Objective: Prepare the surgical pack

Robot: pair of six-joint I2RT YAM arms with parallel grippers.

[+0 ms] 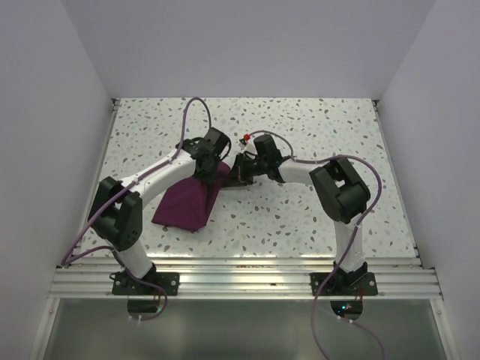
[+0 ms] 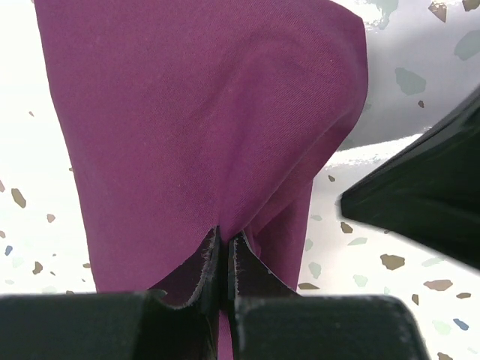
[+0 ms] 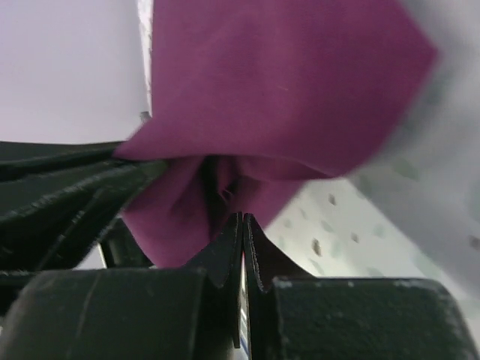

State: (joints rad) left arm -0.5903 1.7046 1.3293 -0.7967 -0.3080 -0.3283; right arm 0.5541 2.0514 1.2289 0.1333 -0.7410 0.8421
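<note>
Top external view: we see the plum-purple cloth (image 1: 186, 204) left of centre, its upper right corner raised between both pincers. Our left gripper (image 2: 225, 240) pinches its fabric and our right gripper (image 3: 241, 221) is empty beside it, both with jaws closed.

The top external camera looks down from above and behind the arm bases, which sit at the frame's bottom edge, and takes in the whole speckled table (image 1: 300, 217) from afar. Each wrist camera looks along its own fingers from very close, with the left gripper (image 2: 225, 240) and right gripper (image 3: 241, 221) at bottom centre. All three views share the plum-purple cloth (image 1: 187, 202) mid-table.
</note>
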